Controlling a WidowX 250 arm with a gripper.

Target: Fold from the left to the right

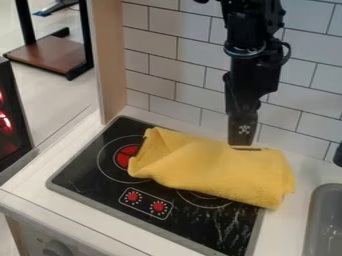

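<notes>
The gripper point(243, 145) is pointing down at the rear edge of the yellow cloth point(214, 167), its tip visually meeting the fabric; whether it is standing open, closed or clamping cannot be determined. The cloth is lying bunched across the cooktop point(87, 170), its right end extending over the counter point(40, 180).

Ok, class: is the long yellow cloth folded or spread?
Loosely folded: the cloth lies in a thick bundle, with creases and overlapping layers at its left end.
</notes>
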